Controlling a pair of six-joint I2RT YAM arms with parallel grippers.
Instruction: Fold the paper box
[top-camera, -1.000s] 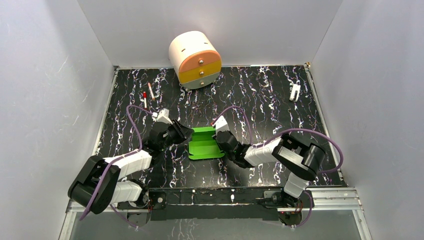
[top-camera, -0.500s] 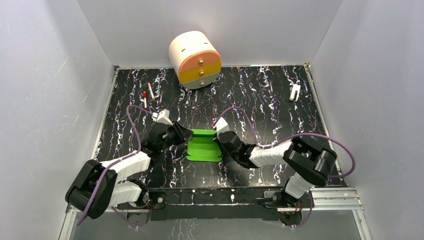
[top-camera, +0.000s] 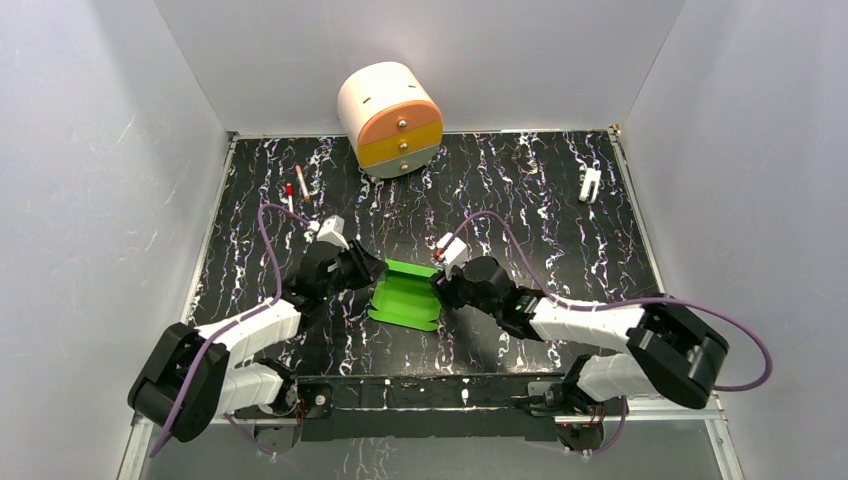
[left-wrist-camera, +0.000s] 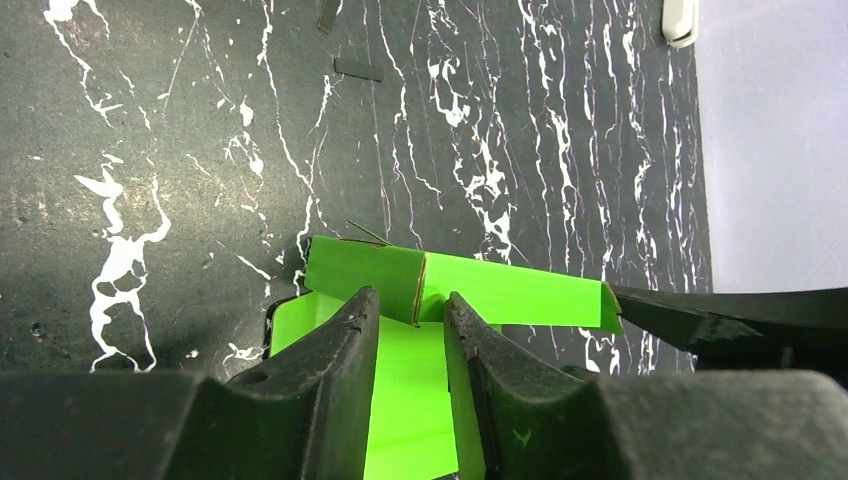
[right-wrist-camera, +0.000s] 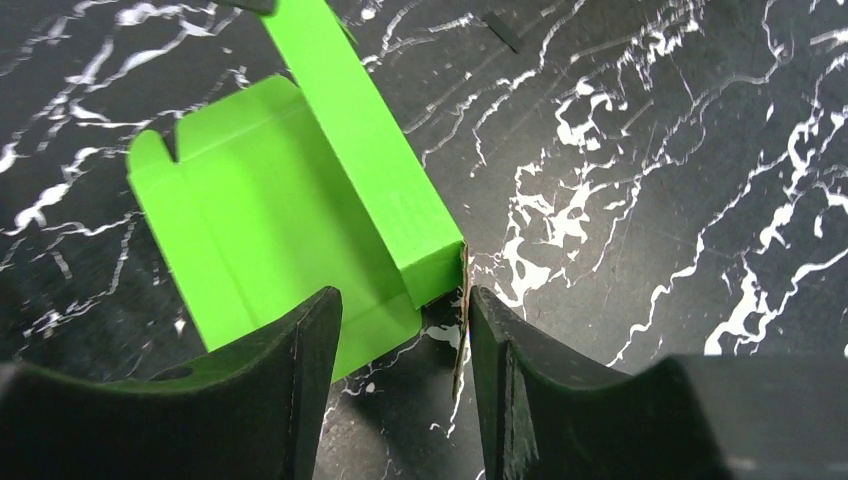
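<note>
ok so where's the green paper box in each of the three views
top external: paper box sits low centre on the table.
left wrist: paper box at bottom centre, its raised flap running across the middle.
right wrist: paper box at upper left, its raised wall slanting down to centre.
shared landmark: the black, white-veined table.

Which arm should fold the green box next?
Probably left. The right gripper stands open around one end of the raised wall of the paper box, just letting go; the left gripper is ready, straddling near the other end.
</note>
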